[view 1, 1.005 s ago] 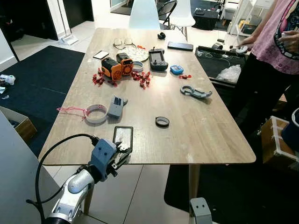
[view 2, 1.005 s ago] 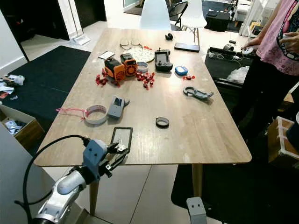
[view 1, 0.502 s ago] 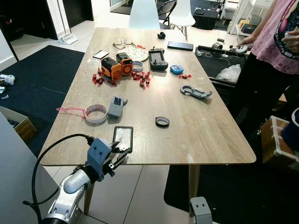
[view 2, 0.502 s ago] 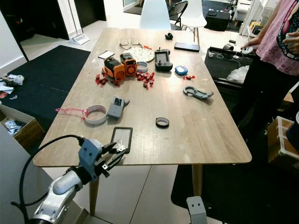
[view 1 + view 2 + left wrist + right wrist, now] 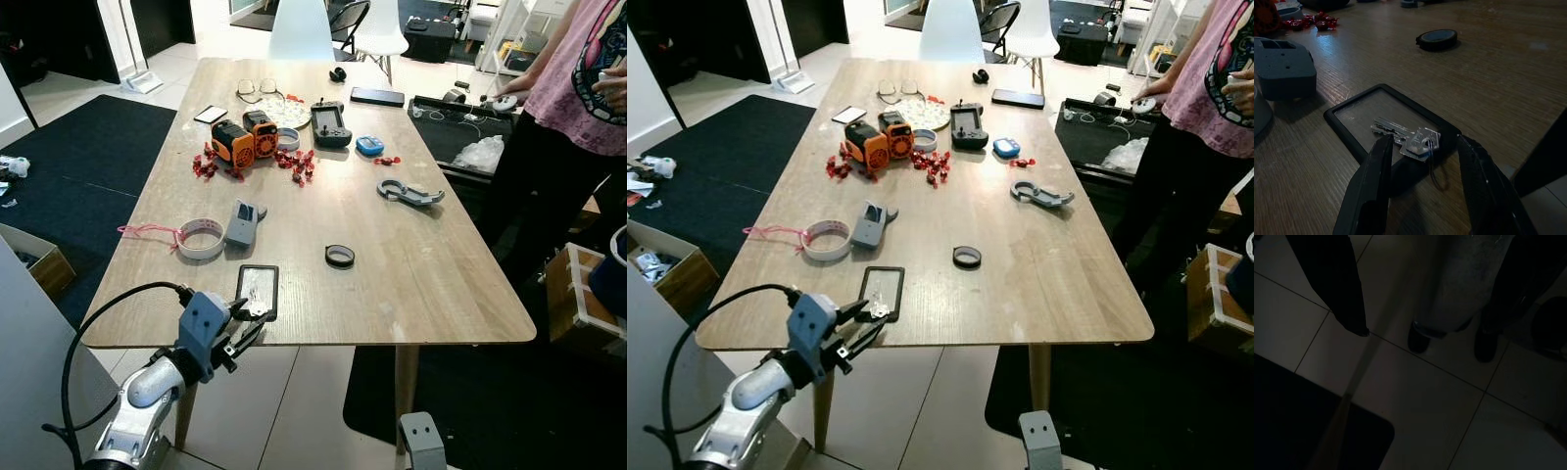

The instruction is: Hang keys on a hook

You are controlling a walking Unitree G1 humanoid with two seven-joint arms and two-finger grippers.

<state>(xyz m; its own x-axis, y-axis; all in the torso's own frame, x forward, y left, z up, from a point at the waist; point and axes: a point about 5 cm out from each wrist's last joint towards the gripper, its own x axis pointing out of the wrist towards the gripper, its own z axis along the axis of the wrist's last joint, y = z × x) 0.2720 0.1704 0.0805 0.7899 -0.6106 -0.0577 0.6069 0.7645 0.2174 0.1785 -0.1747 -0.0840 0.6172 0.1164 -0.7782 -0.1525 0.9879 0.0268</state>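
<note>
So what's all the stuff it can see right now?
keys: one bunch, silver, on the black tray
tray: one, black, near table edge
tape roll: one, white, left side
grey gadget: one, beside the tape roll
black ring: one, mid-table
orange gadgets: two, far end
red bits: many, scattered by them
table: one, wooden
person: one, pink top, standing right
left gripper: open, fingers either side of the keys
right gripper: open, hanging over the floor
</note>
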